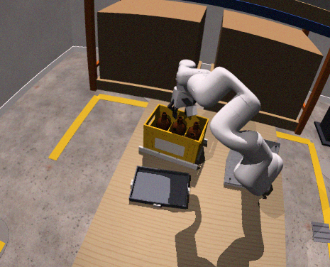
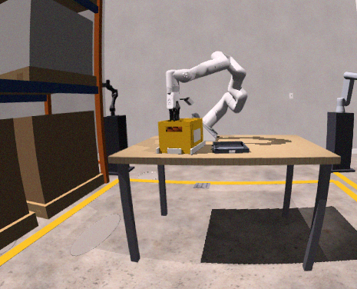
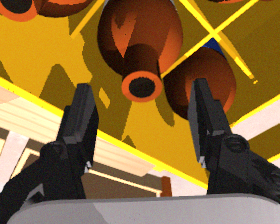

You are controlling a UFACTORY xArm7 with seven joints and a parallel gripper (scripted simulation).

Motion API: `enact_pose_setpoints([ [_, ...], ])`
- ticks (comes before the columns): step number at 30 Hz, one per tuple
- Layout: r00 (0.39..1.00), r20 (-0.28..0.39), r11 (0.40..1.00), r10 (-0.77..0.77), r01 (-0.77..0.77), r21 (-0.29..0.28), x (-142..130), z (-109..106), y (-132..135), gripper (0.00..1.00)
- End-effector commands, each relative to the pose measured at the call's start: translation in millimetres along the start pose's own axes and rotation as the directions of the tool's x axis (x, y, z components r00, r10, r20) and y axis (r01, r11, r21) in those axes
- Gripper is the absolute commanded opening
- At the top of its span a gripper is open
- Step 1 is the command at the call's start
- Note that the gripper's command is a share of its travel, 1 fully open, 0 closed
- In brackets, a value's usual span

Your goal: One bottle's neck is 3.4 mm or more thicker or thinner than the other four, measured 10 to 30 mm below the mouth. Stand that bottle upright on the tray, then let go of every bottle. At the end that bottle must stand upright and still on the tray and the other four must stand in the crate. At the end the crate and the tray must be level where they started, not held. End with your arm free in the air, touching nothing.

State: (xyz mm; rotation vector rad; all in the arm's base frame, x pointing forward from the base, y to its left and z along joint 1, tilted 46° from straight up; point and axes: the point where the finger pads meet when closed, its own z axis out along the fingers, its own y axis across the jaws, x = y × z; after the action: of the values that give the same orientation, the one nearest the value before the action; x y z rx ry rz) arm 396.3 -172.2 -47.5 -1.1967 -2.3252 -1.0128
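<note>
your black two-finger end effector (image 3: 143, 123) hangs partly open over the back edge of the yellow plastic bottle crate (image 1: 172, 143), fingers spread w/ nothing between them. in the wrist view the nearest brown glass bottle (image 3: 140, 36) sits just beyond the fingertips, its orange-rimmed mouth about centred in the gap but not touched.

you can't tell which bottle has the odd neck: necks look alike at this res. top view shows three bottle tops (image 1: 179, 124) in the crate's back row; the white arm (image 1: 232, 117) & wrist don't cover them. wrist view gives parts of four more bottles, all cut off by the frame edge or half behind yellow dividers (image 3: 211, 26). exterior view shows just a brown strip through the crate's slot, no single bottle readable.

the dark grey shallow tray (image 1: 135, 184) lies flat on the wooden tabletop (image 1: 207, 227), just in front of the crate, no bottle on it. arm shadow falls across its right part.
</note>
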Motion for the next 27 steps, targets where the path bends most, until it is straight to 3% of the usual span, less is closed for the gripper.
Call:
enact_pose_setpoints([
  [1,1.0,0.006,1.0,0.0,0.0,-0.001,-1.3,0.7,-0.2,0.65],
  [27,1.0,0.006,1.0,0.0,0.0,-0.001,-1.5,26.6,-0.2,0.65],
])
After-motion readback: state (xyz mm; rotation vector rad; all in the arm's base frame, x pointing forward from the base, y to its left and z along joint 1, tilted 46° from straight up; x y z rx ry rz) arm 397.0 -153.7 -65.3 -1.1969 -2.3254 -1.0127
